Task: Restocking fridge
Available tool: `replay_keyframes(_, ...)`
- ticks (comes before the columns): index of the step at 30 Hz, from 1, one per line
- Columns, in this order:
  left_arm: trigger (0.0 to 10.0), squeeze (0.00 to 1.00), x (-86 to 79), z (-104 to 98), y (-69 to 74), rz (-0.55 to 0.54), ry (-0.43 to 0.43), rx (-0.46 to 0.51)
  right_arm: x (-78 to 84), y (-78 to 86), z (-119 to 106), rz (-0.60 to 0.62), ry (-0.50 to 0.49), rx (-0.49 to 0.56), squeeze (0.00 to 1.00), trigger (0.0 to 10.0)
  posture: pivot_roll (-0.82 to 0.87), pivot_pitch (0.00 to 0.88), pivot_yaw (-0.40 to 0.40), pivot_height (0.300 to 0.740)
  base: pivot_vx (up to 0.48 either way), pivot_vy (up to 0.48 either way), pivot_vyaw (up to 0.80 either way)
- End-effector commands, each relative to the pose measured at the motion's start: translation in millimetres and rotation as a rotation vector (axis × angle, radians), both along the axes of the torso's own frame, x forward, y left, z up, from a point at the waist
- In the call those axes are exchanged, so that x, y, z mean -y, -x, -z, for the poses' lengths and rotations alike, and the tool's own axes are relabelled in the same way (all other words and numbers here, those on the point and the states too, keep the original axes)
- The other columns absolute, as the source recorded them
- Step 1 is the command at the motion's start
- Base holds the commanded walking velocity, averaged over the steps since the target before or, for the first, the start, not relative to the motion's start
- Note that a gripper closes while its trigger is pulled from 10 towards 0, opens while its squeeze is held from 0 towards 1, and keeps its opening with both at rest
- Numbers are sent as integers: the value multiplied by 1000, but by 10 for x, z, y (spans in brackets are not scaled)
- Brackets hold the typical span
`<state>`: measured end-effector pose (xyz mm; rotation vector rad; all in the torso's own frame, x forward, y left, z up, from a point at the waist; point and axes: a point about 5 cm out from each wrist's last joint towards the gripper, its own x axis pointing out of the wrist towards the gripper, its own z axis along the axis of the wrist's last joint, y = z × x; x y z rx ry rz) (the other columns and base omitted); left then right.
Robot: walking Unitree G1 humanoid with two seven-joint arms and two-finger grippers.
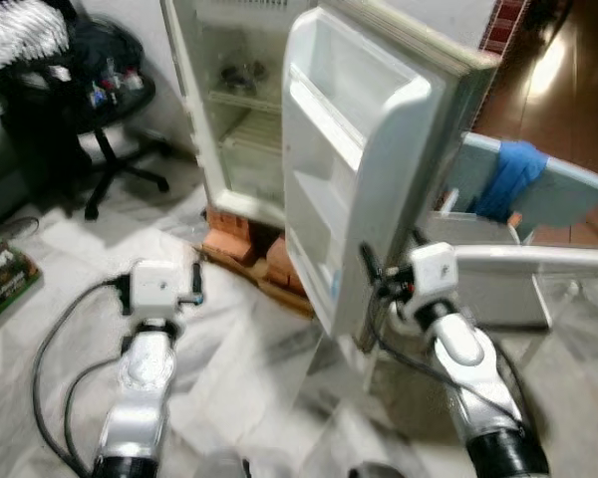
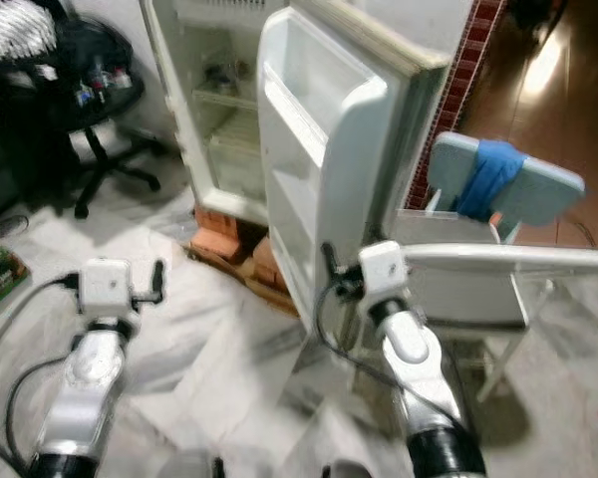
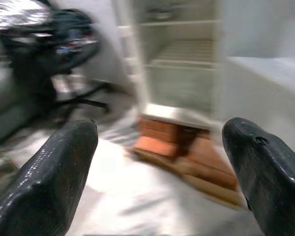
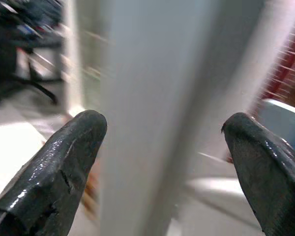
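Left eye view. Fridge point(image 1: 241, 110), white, cabinet open, raised on red bricks point(image 1: 241, 237); wire shelves inside, a small dark item on the upper one (too blurred to name). Fridge door point(image 1: 364, 169) swung wide toward the robot, its door bins seemingly empty but for a small light-blue item in the lowest. Right gripper point(image 1: 371, 271) at the door's free edge, low down. Left gripper point(image 1: 197, 284) held out over the marble floor point(image 1: 259, 378), well apart from the fridge. Black office chair point(image 1: 100, 110) at far left with clutter on its seat.

Right eye view. Same scene. A pale blue chair point(image 2: 508, 189) with a blue cloth point(image 2: 486, 179) draped over its back stands just behind the door; a white table point(image 2: 518, 261) beside it.

Left wrist view. Left gripper's fingers point(image 3: 54, 182) spread wide, nothing between them; fridge cabinet and bricks ahead, blurred.

Right wrist view. Right gripper's fingers point(image 4: 64, 167) spread wide, one on either side of the door's edge, not closed on it; contact cannot be judged through the blur.

Risks, as judged:
- No stock is in either gripper, so restocking proper has not begun.
- Door pushed further: it may strike the blue chair behind.
- Fridge sits on loose bricks; a hard pull on the door could rock it.
- The fingers merely straddle the edge and may slip off.
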<state>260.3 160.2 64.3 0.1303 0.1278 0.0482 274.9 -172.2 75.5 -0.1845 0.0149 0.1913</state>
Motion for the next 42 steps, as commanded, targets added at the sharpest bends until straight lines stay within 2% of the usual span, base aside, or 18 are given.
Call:
replay_keyframes(1, 10000, 0, -80, -15, -2, -10, -23, -2, -12, -43, -63, 7, -10, 27, 0, 10000, 27, 0, -4, 740, 0, 0, 0)
replay_keyframes(6, 10000, 0, -77, -27, -11, -12, -18, 4, 18, -85, -132, 41, 6, 72, 0, 10000, 29, 1, -3, 740, 0, 0, 311)
replay_keyframes(18, 10000, 0, -70, -21, 0, 6, -20, -1, 34, -129, -153, 84, 0, 82, 0, 10000, 33, 1, -6, 740, 0, 0, 720)
replay_keyframes(31, 10000, 0, -27, -19, 1, 17, -5, -1, 123, -87, -113, 141, -17, 73, 0, 10000, 29, 0, -10, 740, 74, 0, 0)
replay_keyframes(36, 10000, 0, -25, -19, 0, 20, -5, -5, 124, -178, -153, 172, -33, 77, 0, 10000, 39, 1, -11, 740, 0, 0, 0)
replay_keyframes(40, 10000, 0, -45, -17, 11, 14, -5, -6, 143, -188, -148, 158, -39, 67, 0, 10000, 42, 0, -13, 740, 0, 0, 0)
replay_keyframes(42, 10000, 0, -52, -14, 14, 13, -6, -6, 127, -174, -109, 103, -56, 39, 0, 10000, 44, 0, -15, 740, 0, 0, 0)
